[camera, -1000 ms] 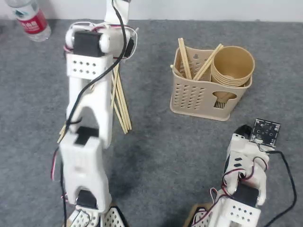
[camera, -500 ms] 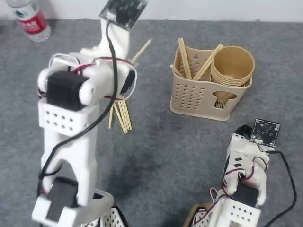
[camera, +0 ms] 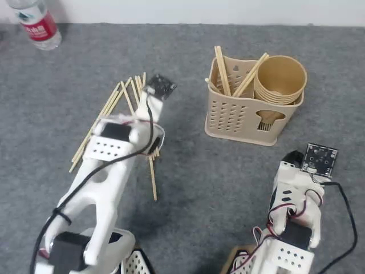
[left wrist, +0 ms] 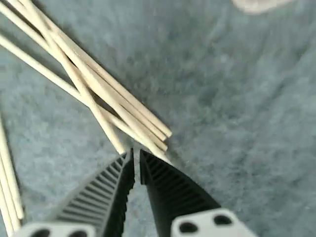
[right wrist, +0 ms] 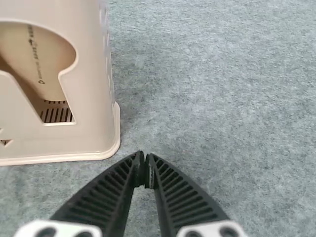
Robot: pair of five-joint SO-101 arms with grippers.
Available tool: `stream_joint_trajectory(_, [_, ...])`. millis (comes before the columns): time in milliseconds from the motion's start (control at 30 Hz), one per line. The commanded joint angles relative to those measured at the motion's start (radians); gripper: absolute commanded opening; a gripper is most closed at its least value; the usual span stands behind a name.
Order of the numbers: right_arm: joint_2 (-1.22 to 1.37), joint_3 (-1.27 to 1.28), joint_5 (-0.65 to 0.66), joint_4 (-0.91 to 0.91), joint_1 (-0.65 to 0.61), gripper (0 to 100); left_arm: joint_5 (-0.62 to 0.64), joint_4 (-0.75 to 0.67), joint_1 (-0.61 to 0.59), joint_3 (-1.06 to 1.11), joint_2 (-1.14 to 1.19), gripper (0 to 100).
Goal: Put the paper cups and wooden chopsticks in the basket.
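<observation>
Several loose wooden chopsticks [left wrist: 113,84] lie crossed on the grey surface [camera: 228,188], well apart from the basket [camera: 239,117] holding the paper cups [camera: 279,77], and since the left end effector [left wrist: 137,154] hovers over them with its jaws all but together, lowering it could scatter them instead of gripping one.

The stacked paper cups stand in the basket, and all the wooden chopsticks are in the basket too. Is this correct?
Not quite. The paper cups do stand in the basket, but only a few chopsticks are in it. A bunch of loose chopsticks lies on the grey carpet beside the left arm, as the high view shows.
</observation>
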Motion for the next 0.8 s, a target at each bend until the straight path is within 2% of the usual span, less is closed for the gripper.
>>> stream_joint_trajectory(0, [-0.010, -0.003, 0.015, -0.016, -0.005, 0.8, -0.063, -0.046, -0.048, 0.036, 0.000, 1])
stream_joint_trajectory(200, [-0.010, -0.003, 0.015, -0.016, -0.007, 0.8, -0.060, -0.015, -0.084, -0.013, 0.002, 3])
stream_joint_trajectory(400, [-0.010, -0.003, 0.015, -0.016, -0.007, 0.8, 0.175, -0.069, -0.084, -0.028, 0.006, 22])
stream_joint_trajectory(600, [-0.010, -0.003, 0.015, -0.016, -0.007, 0.8, 0.278, -0.178, -0.080, -0.007, 0.032, 21])
stream_joint_trajectory(767, [-0.010, -0.003, 0.015, -0.016, -0.007, 0.8, 0.394, -0.196, -0.106, -0.094, 0.238, 17])
